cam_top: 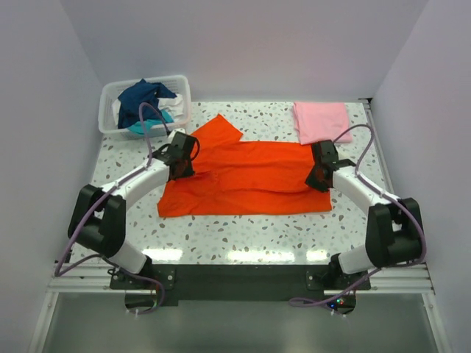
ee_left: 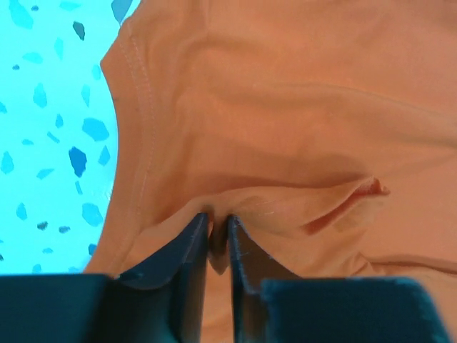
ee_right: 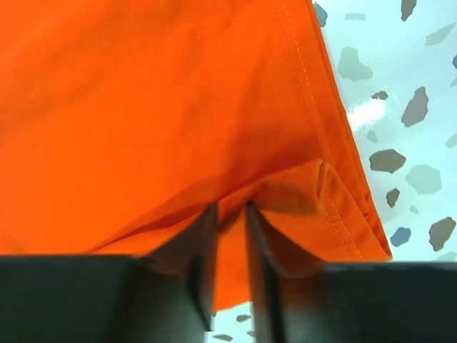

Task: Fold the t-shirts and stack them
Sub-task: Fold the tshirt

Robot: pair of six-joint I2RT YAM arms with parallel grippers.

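A bright orange-red t-shirt [cam_top: 243, 180] lies spread flat across the middle of the table, one sleeve pointing to the back left. My left gripper [cam_top: 182, 170] sits at its left edge by the sleeve. In the left wrist view the jaws stand narrowly apart, and my left gripper [ee_left: 218, 218] is letting go of a raised fold of the orange-red cloth [ee_left: 285, 107]. My right gripper [cam_top: 318, 180] is at the shirt's right edge. There the right gripper [ee_right: 232, 207] is letting go of a tented ridge of the cloth [ee_right: 143, 107] near the stitched hem. A folded light pink t-shirt [cam_top: 321, 121] lies at the back right.
A translucent white basket [cam_top: 110, 90] stands at the back left, holding crumpled navy [cam_top: 143, 95], teal [cam_top: 154, 126] and white cloth. The speckled tabletop [cam_top: 243, 235] shows in front of the shirt. White walls close in the back and both sides.
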